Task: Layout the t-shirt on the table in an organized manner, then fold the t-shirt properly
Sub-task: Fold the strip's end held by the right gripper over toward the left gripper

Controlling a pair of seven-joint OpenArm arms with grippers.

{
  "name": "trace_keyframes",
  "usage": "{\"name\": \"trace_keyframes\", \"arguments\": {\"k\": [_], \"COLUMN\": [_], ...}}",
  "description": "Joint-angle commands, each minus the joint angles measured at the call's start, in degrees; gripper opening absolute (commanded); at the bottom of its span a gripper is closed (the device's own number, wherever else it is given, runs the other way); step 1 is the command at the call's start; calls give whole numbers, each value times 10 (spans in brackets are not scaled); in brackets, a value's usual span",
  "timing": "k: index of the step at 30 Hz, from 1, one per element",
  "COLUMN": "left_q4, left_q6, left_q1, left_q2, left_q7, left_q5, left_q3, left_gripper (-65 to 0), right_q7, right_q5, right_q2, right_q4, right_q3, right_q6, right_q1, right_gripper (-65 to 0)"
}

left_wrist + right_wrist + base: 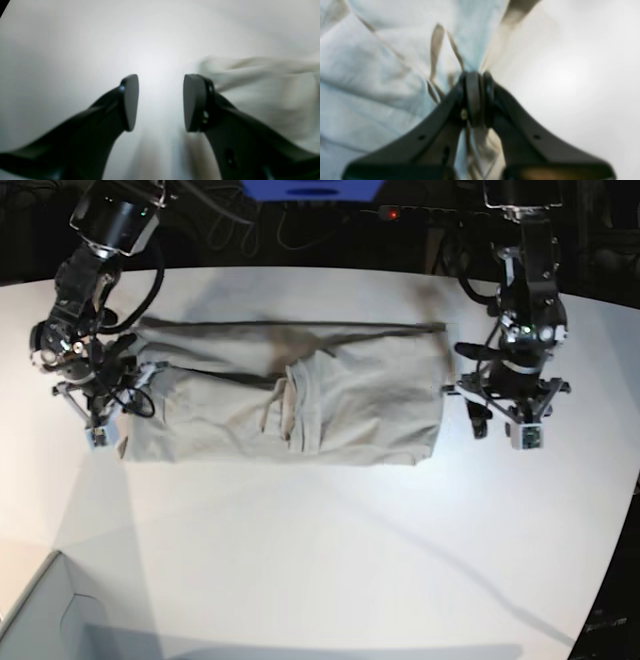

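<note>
While the t-shirt [300,405] lies as a long, partly folded band across the far half of the tabletop [330,560], one end reaching toward the left edge of the base view and the other toward the right, both arms sit at its ends. Folded layers overlap near the middle, with creases running lengthwise.

Right hand [475,82]: jaws pressed together on a pinch of cloth at the band's end; fabric fans out from the pads in tight pleats, so the grip looks firm. Judged purpose: hold this end so the next fold can be carried over.

Left hand [160,102]: jaws apart at a moderate gap, nothing between them, bare tabletop under the pads. Shirt edge lies just beside one pad, not touching as far as visible. Judged: moving clear of the shirt while the right hand alone carries its end over.

Pale grey box corner [40,610] at the near tabletop corner, well apart.
</note>
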Motion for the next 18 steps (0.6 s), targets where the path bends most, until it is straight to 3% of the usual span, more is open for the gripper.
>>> {"name": "trace_keyframes", "arguments": {"k": [1, 10, 18], "left_q4": [-7, -85, -92], "left_q6": [2, 2, 2], "left_q1": [-9, -28, -39], "left_q2": [-5, -4, -1], "left_q7": [-14, -15, -15], "left_q5": [-3, -3, -3], "left_q3": [-10, -47, -42], "left_gripper": [-366, -366, -366], "right_q7": [15, 14, 14], "right_q5": [12, 10, 9], "right_q2": [-4, -73, -77], "right_q4": [25, 140, 242], "right_q3": [-1, -13, -242], "right_q6": [-6, -6, -6], "right_q1": [15, 2, -80], "right_gripper": [-650, -650, -650]}}
